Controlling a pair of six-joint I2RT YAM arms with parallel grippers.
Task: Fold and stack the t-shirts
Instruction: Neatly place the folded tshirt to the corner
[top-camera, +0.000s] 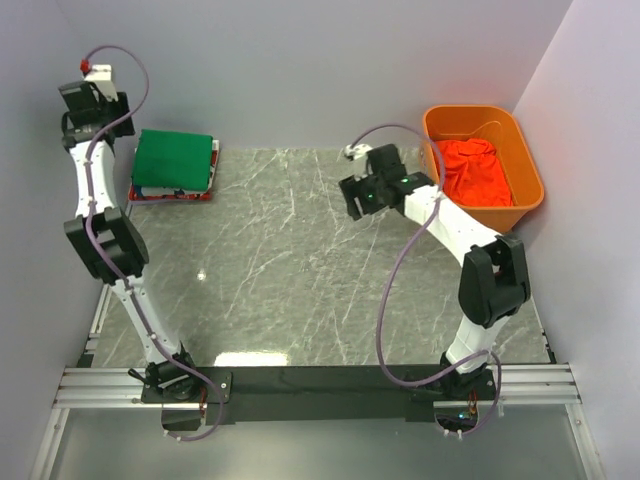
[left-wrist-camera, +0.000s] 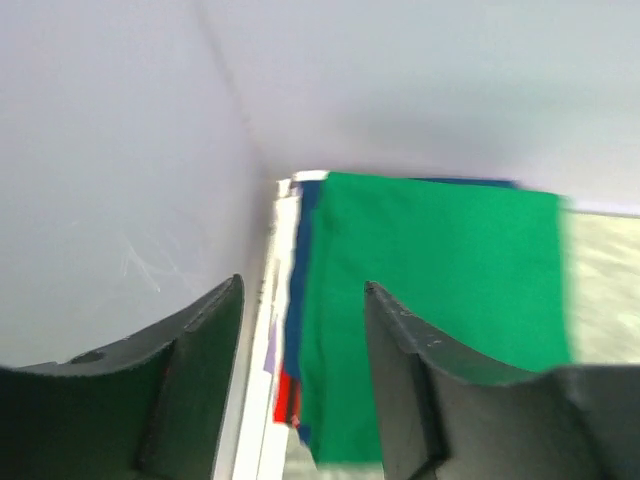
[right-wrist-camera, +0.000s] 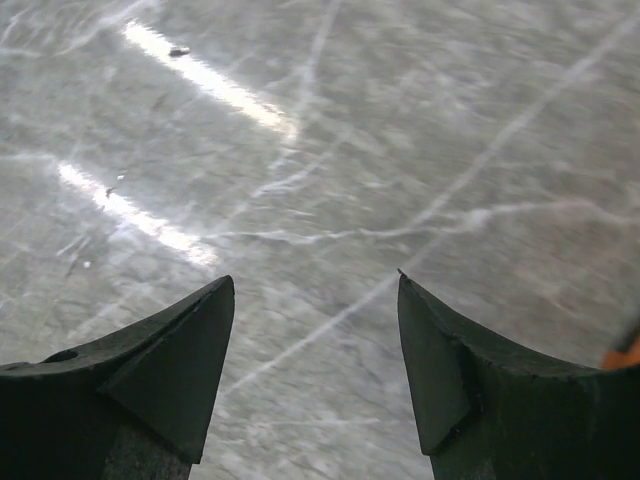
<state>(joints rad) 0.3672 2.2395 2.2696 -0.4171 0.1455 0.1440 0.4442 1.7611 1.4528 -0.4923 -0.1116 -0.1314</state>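
A folded bright green t-shirt (top-camera: 174, 160) tops a stack at the table's back left corner. The left wrist view shows the green t-shirt (left-wrist-camera: 440, 300) over a dark blue edge (left-wrist-camera: 305, 250) and a bit of a red one (left-wrist-camera: 285, 395). My left gripper (top-camera: 110, 112) (left-wrist-camera: 303, 283) hangs raised by the left wall, just left of the stack, open and holding nothing. A crumpled orange-red t-shirt (top-camera: 478, 170) lies in the bin. My right gripper (top-camera: 355, 195) (right-wrist-camera: 315, 278) is open over bare table, left of the bin.
The orange plastic bin (top-camera: 532, 170) stands at the back right against the wall. The grey marble table (top-camera: 290, 270) is walled on the left, back and right. A sliver of orange (right-wrist-camera: 625, 350) shows at the right wrist view's edge.
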